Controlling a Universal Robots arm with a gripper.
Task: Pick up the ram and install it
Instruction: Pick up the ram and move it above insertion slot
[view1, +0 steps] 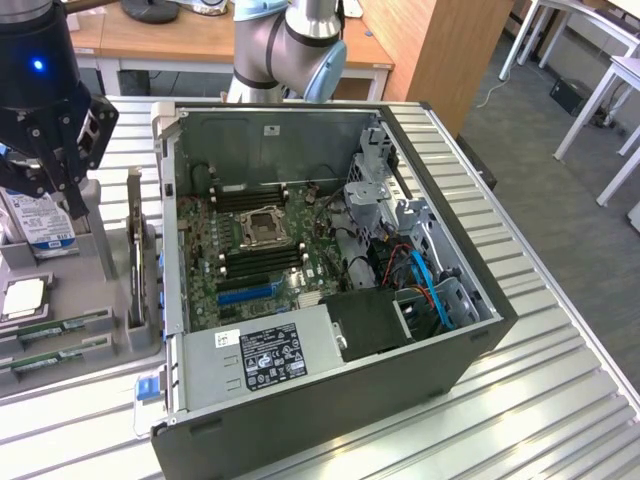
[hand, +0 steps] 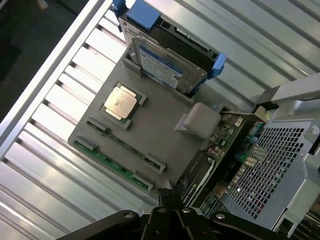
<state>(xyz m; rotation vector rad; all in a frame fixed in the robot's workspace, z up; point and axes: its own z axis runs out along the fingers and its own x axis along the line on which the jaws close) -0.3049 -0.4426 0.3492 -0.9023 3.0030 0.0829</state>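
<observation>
Exterior view first. I have the end effector (view1: 55, 190) hanging over the grey parts tray (view1: 105, 345) on the bench (view1: 560, 400), its jaws pressed together and gripping nothing. The hard drive (view1: 42, 235) stands almost directly beneath it. The ram (view1: 62, 325) lies flat in its clips further out along the tray, past the CPU (view1: 24, 297) and well apart from the fingertips. A second green stick (view1: 40, 362) lies just beside it.

My worry is alignment: coming straight down from this spot, the end effector would meet the drive rather than the ram. With the jaws closed it could only press on the stick, not straddle it, and a thin board pushed against its clips may flex or crack. The open computer case (view1: 330, 410) sits close beside the end effector, with an upright card (view1: 134, 250) between them, so a sideways swing risks a knock.

In the wrist view, the end effector (hand: 170, 202) hovers with closed tips above the tray's (hand: 155, 130) edge, near the card (hand: 200, 175). The ram (hand: 112, 167) runs along the tray's rim, off to one side of the tips rather than under them. As far as I can judge, its long edge lies at an angle to the jaws. A grasp without turning the wrist might catch it by a corner and let it slip or twist. With the two sticks so close together, the end effector could also snag the wrong one.
</observation>
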